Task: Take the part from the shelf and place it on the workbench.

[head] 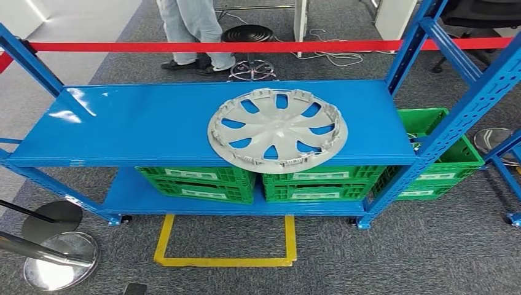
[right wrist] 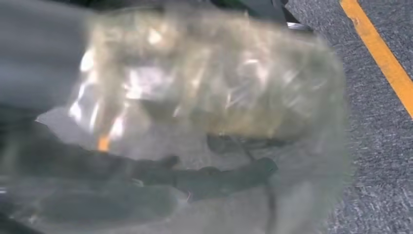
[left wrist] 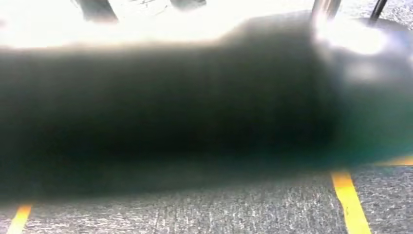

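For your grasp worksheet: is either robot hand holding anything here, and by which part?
It cannot be told. Both wrist views are too blurred to show what the hands are doing. The hubcap lies untouched on the top shelf.

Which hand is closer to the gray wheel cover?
Probably right, but unsure. The wheel cover lies right of the shelf's middle; both wrist views look at carpet, so both hands seem hanging low, away.
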You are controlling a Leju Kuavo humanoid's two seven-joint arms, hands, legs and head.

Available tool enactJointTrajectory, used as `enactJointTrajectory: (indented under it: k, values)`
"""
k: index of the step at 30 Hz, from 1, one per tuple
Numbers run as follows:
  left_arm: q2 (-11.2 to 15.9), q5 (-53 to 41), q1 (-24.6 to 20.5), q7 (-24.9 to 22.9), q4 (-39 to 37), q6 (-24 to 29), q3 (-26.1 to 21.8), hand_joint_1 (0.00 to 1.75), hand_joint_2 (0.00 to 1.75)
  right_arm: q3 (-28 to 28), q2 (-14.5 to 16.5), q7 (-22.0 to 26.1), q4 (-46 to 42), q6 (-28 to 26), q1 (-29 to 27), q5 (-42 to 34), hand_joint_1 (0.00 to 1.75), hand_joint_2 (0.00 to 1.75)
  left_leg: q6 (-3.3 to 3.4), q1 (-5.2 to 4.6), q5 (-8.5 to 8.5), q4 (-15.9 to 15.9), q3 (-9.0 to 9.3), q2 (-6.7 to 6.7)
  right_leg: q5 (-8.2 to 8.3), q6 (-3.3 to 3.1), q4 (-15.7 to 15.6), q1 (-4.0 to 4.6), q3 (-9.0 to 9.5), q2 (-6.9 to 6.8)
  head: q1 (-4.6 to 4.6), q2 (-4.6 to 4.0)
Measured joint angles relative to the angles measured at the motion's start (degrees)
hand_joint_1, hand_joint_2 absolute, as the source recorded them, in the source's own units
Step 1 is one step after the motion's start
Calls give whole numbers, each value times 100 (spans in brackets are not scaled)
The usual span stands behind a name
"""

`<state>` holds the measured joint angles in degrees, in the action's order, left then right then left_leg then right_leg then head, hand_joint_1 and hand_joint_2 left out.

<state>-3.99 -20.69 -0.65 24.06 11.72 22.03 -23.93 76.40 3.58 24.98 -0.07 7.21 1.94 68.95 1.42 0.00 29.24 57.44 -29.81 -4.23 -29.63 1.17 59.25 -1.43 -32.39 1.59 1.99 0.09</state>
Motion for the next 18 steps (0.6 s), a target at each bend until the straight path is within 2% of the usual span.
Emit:
enactJointTrajectory:
  k: [2,3,5,7,18]
  values:
    - [1,-28,9,-74,0,-62,20,0,175,-96,-2,-5,-15,-53,-6,-30,0,175,-19,4,2,-13,6,1,-10,-22,1,12,9,-2,-2,0]
    - [1,-28,20,-123,0,-106,41,0,175,-193,-5,-20,-32,-87,-15,-87,0,175,-51,8,5,-17,8,1,-13,-30,1,19,14,-3,-3,0]
    - [3,16,43,-218,0,-195,96,0,87,-442,-18,-82,-83,-132,-42,-286,0,87,-136,20,9,-22,11,3,-18,-42,4,29,21,-3,-5,0]
    - [7,93,66,-308,1,-275,160,0,0,-698,-32,-167,-144,-161,-76,-535,0,0,-190,27,11,-24,12,4,-20,-46,5,33,27,-4,-5,0]
    - [83,527,225,-765,71,-697,577,0,0,-2124,-103,-681,-531,-295,-268,-1947,0,0,-201,8,14,-21,21,8,-7,-27,-41,18,65,-4,-7,0]
